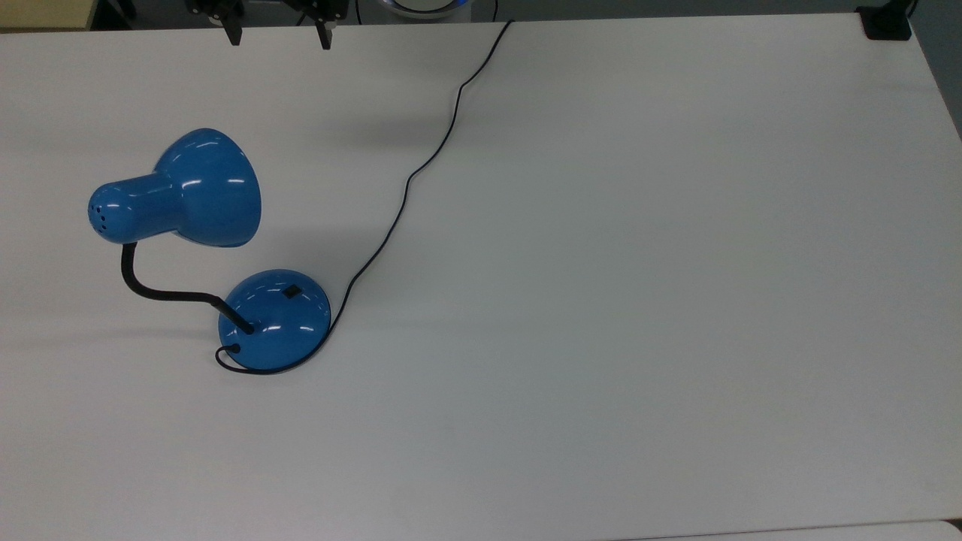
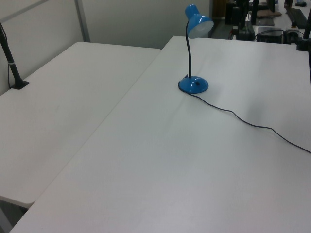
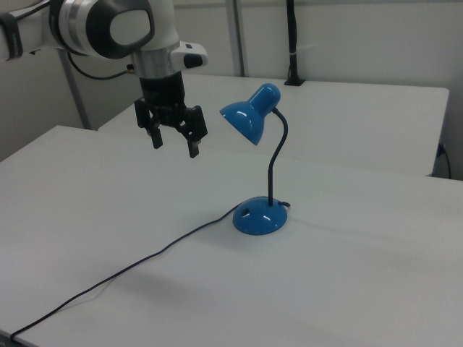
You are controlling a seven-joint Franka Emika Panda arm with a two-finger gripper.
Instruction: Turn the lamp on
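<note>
My gripper [image 3: 173, 142] hangs in the air above the table [image 3: 347, 275], fingers spread and holding nothing; in the top view its two fingertips [image 1: 279, 36] poke in at the upper edge. The lamp [image 3: 259, 155] stands below and to the right view's right of my fingers, well apart from them. Its base [image 3: 260, 217] sits flat on the table, the neck [image 3: 275, 163] rises near upright from the base's far side and bends over at the top, and the shade [image 3: 249, 116] opens downward and toward the right view's left, its mouth facing roughly my way. In the top view the shade [image 1: 188, 191] lies toward the top view's left of the base [image 1: 275, 320], with the open mouth turned to the top view's right and the narrow cap end to the left. The switch [image 1: 291, 291] is a small dark square on the upper side of the dome, on the side nearer my fingertips. The cord [image 1: 421, 161] leaves the base and runs in a loose wavy line across the table to the edge well to the top view's right of my gripper. The tabletop to the top view's right of the cord is bare and wide. A second table [image 2: 73, 92] adjoins on the left view's left.
</note>
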